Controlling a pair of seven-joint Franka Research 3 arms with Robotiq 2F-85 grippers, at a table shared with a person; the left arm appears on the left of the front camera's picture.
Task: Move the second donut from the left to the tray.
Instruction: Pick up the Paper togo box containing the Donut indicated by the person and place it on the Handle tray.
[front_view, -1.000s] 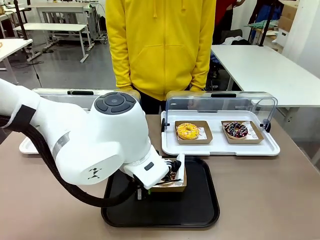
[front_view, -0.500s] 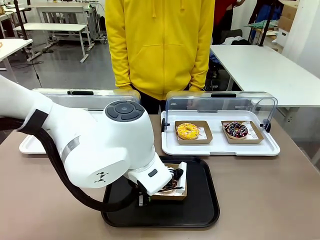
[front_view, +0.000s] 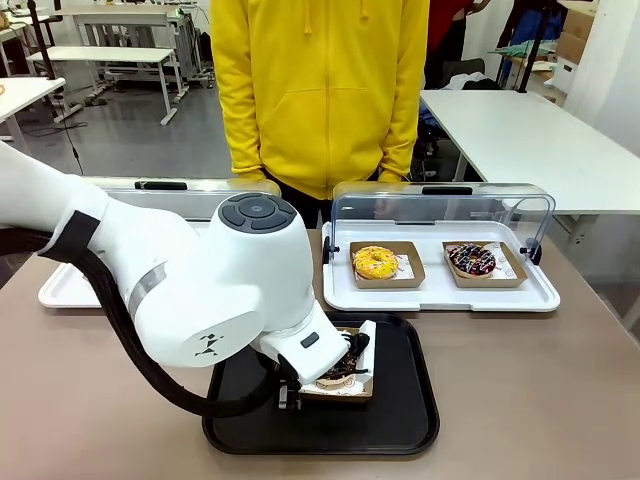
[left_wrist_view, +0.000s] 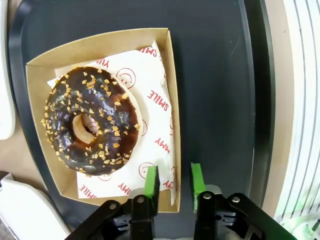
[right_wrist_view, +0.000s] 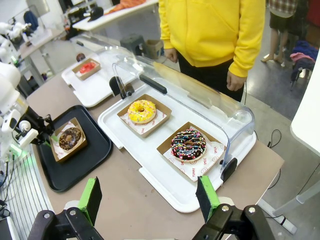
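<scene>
1. Progress: the second donut from the left (left_wrist_view: 91, 122), in its lil cardboard box (left_wrist_view: 165, 90), sits inside the tray (front_view: 400, 415), so the move looks basically done imo. What's left, as far as I can judge: get the arm out of there.

2. Left gripper (left_wrist_view: 174, 181): green pads open on either side of the box wall, one pad inside on the white paper, one outside over the tray floor, w/ just a narrow gap between them. So it's just straddling the box edge, not touching the donut itself.

3. Where the box is rel. to the tray: in the front view it's around the middle, a bit toward the person's side. Looks flat on the tray floor, tho the arm hides part of it so can't fully confirm.

4. Donut looks: dark choc glaze, shiny, small tan crumbs all over, ring w/ a clean hole. Sits toward the box side away from the pads. Paper under it has red "SMILE" print + smiley faces. Glaze looks intact, no smears.

5. Right gripper (right_wrist_view: 150, 197): off the tray, hovering over bare table, fingers spread wide, holding nothing.
</scene>
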